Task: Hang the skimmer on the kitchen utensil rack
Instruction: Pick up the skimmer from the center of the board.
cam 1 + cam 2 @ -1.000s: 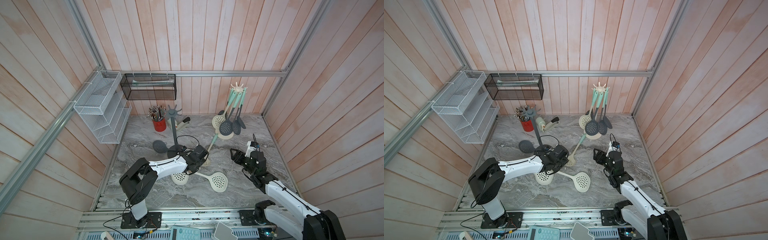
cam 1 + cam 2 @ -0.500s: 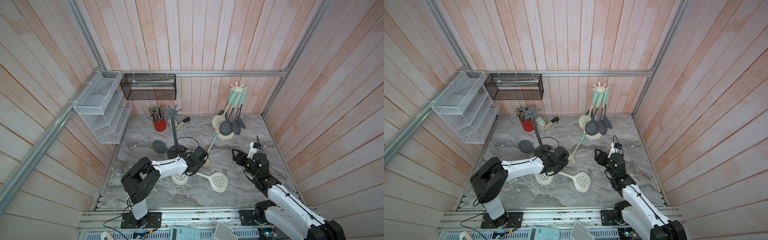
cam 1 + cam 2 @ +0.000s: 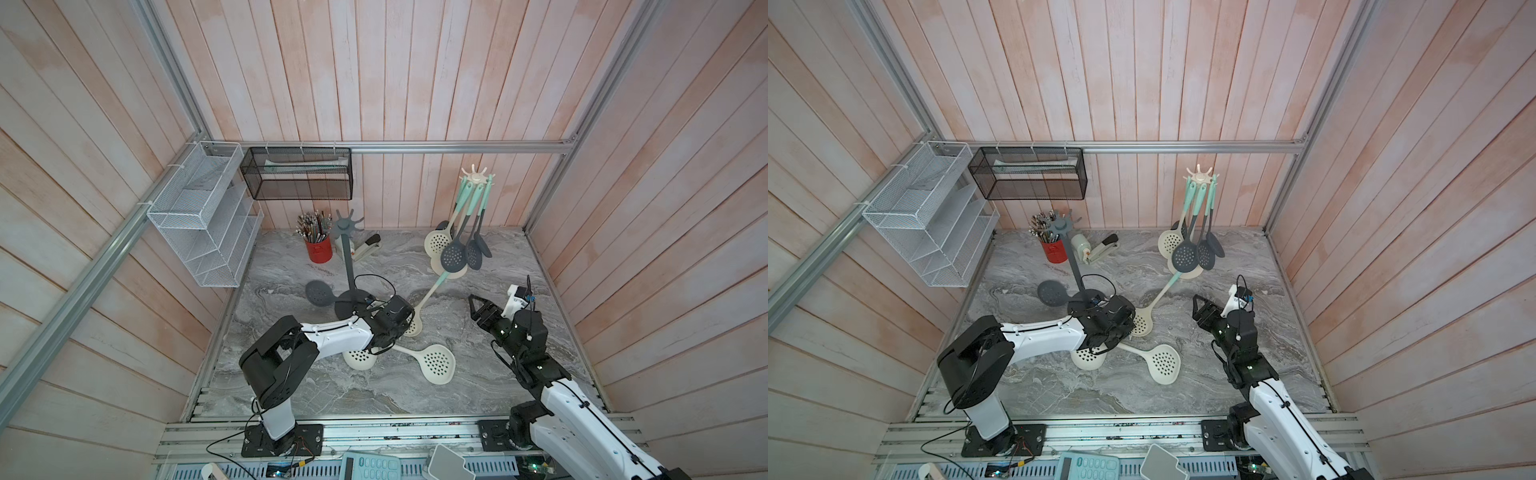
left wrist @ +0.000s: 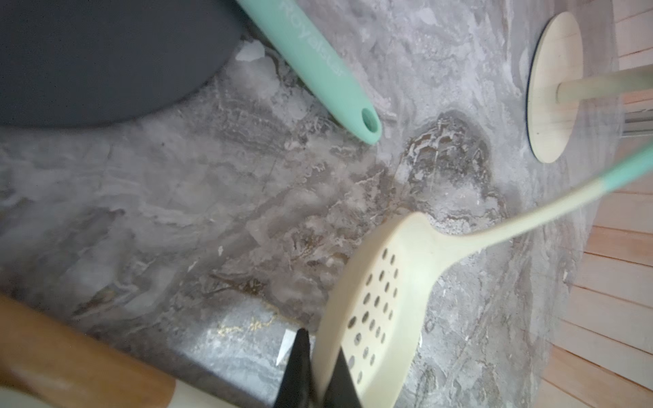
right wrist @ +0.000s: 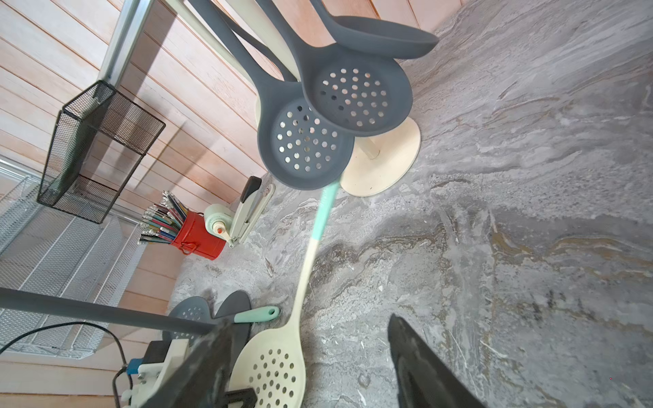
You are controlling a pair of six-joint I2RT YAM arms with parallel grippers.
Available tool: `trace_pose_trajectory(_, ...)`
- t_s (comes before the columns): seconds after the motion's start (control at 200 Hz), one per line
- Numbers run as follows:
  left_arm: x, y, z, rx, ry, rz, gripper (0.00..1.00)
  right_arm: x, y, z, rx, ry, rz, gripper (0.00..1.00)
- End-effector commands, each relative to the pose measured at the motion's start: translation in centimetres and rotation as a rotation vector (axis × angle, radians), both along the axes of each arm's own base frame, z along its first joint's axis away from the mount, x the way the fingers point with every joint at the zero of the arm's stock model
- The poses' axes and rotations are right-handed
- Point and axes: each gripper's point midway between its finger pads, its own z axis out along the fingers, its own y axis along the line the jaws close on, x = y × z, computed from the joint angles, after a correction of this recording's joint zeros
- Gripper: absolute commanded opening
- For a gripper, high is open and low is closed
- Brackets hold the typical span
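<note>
1. Closing over the last second, left gripper (image 4: 321, 341) is now pinching the rim of the cream skimmer (image 4: 374, 300) at its perforated head, jaws standing nearly together on the thin edge.
2. Cream skimmer is lying mid-table just beside the base of the grey rack (image 3: 348, 257), its mint handle reaching toward the base of the cream utensil rack (image 3: 475, 178).
3. Handling, as judged: it is looking light, smooth and springy at the thin neck. A rim pinch is leaving the long handle free to swing or slip; a hold near the neck would be steadier. Whichever hold is used, the mint end that goes on the hook needs keeping clear.
4. Right gripper (image 3: 477, 309) is hovering open near the skimmer, holding nothing.
5. Cream utensil rack is already carrying hung utensils (image 3: 453, 255); grey rack's hooks are standing bare.
</note>
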Motion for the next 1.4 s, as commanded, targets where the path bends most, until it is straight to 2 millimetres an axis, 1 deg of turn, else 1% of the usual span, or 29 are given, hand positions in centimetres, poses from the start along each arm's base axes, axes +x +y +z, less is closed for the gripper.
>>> trace_pose_trajectory(0.0, 0.4, -0.1, 2.4, -0.010, -0.076, -0.063, 0.00, -0.1, -0.9, 0.9, 0.043, -0.009, -0.054, 0.70)
trace_pose_trajectory(0.085, 0.3, 0.1, 3.0, -0.002, -0.087, -0.088, 0.00, -0.3, -1.3, 1.6, 0.063, -0.027, -0.077, 0.70)
trace_pose_trajectory(0.185, 0.0, 0.3, 3.1, 0.021, -0.093, -0.124, 0.00, -0.5, -1.7, 1.8, 0.086, -0.029, -0.104, 0.70)
trace_pose_trajectory(0.29, -0.2, 0.2, 2.8, 0.059, -0.074, -0.188, 0.00, -0.7, -1.9, 1.6, 0.115, -0.021, -0.118, 0.70)
trace_pose_trajectory(0.395, -0.5, -0.2, 1.9, 0.097, -0.039, -0.260, 0.00, -0.8, -2.0, 1.0, 0.141, -0.009, -0.128, 0.70)
trace_pose_trajectory(0.575, -0.5, -0.7, 1.8, 0.138, -0.032, -0.334, 0.00, -0.9, -2.0, 0.8, 0.153, 0.002, -0.135, 0.70)
trace_pose_trajectory(0.76, -0.3, -1.2, 3.6, 0.095, -0.094, -0.355, 0.00, -1.0, -2.4, 0.5, 0.124, -0.013, -0.146, 0.70)
trace_pose_trajectory(0.905, -0.6, -1.6, 4.5, 0.045, -0.106, -0.360, 0.00, -1.1, -2.6, 0.5, 0.084, -0.040, -0.144, 0.70)
trace_pose_trajectory(1.115, -1.6, -2.3, 6.3, -0.041, -0.127, -0.367, 0.00, -1.0, -2.4, 0.3, 0.054, -0.066, -0.120, 0.70)
trace_pose_trajectory(1.225, -2.3, -2.5, 7.2, -0.075, -0.143, -0.375, 0.00, -0.8, -2.1, 0.5, 0.044, -0.079, -0.105, 0.70)
trace_pose_trajectory(1.395, -3.1, -2.1, 7.6, -0.096, -0.147, -0.383, 0.00, -0.6, -1.8, 0.8, 0.049, -0.091, -0.087, 0.70)
